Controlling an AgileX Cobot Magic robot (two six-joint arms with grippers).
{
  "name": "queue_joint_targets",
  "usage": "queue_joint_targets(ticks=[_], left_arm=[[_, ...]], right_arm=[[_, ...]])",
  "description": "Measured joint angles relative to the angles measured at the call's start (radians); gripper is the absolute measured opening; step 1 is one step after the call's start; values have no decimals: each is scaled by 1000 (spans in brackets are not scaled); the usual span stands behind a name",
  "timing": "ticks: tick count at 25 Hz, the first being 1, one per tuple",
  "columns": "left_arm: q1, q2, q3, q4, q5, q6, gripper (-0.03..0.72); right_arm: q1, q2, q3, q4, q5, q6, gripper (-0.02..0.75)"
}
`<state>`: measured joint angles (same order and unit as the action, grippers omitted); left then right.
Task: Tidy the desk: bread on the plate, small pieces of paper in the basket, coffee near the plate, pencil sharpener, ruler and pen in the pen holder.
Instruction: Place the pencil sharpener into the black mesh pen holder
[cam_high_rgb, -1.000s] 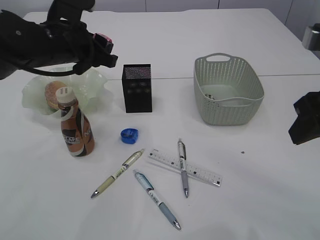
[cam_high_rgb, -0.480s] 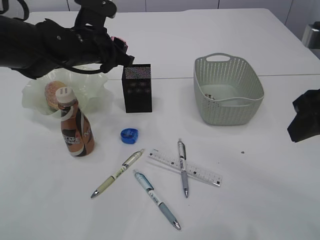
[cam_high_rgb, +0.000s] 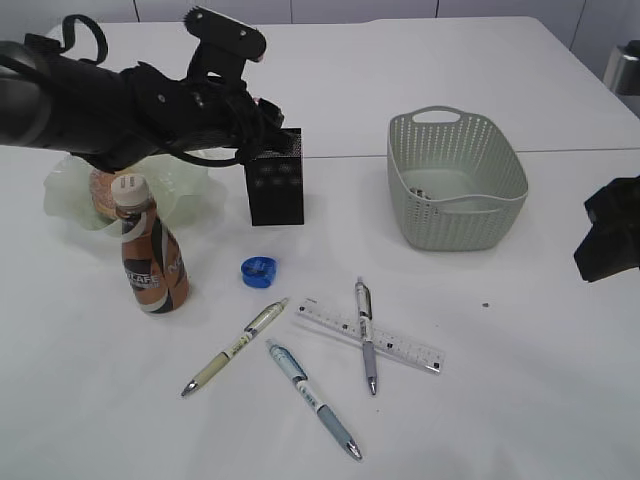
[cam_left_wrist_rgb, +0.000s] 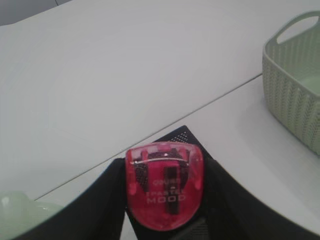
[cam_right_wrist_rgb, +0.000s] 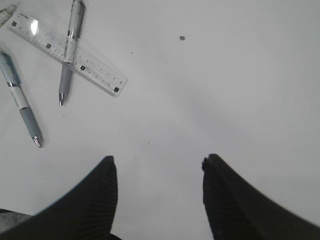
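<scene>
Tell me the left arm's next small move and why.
Probably lower slightly and open: the left gripper holds a pink pencil sharpener right at the black pen holder's top, so releasing should drop it in.

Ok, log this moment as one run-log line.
left claw: shut on pink sharpener, over pen holder | right claw: open, empty, above table | blue sharpener, ruler: on table
</scene>
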<state>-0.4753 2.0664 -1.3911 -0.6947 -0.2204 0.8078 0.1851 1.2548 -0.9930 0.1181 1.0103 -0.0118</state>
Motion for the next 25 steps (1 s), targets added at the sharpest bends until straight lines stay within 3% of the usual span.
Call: queue_joint_targets(ticks=[8, 15, 25], left_arm=[[-2, 17, -1, 2, -12, -2, 356], [-2, 17, -1, 4, -26, -3, 457], [-2, 17, -1, 4, -35, -3, 466]], right_arm=[[0, 0, 0, 0, 0, 0, 405], [0, 0, 0, 0, 0, 0, 405], [0, 0, 0, 0, 0, 0, 405]])
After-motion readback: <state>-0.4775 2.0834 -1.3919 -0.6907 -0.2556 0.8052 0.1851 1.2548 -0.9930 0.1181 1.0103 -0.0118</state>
